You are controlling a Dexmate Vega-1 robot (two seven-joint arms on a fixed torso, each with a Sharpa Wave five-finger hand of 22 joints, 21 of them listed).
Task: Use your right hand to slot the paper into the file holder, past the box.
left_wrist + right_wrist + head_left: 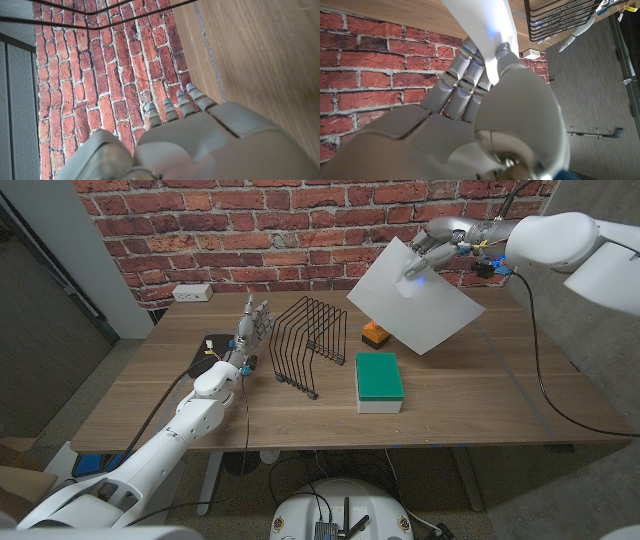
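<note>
The right robot hand (428, 252) is holding the paper (412, 296) up in the air, above the tabletop (480, 395) and well off to the right of the file holder (307, 345). The right arm is reaching in from the far right, stretched roughly level, with the wrist pointing left along the brick wall (300, 230). In the right wrist view, the right robot hand (480, 100) is pinching the top edge of the paper (480, 25) between its thumb and its curled fingers (457, 82). The sheet is hanging tilted, with one corner pointing down, over the space behind the box (380, 382).

The box, green on top and white at the sides, is lying on the tabletop just to the right of the file holder. A small orange object (374, 333) is sitting behind the box, to the right of the file holder and partly hidden by the paper.

The left robot hand (254, 326) is hovering just to the left of the file holder, fingers pointing level toward the brick wall and slightly apart, holding nothing. The left forearm is running back from it toward the near edge of the tabletop. In the left wrist view, the left robot hand's fingertips (195, 95) are showing side by side, with the file holder's black wires (100, 12) beyond them.

A white power strip (192, 293) is lying at the far edge of the tabletop, well to the left of the file holder.
</note>
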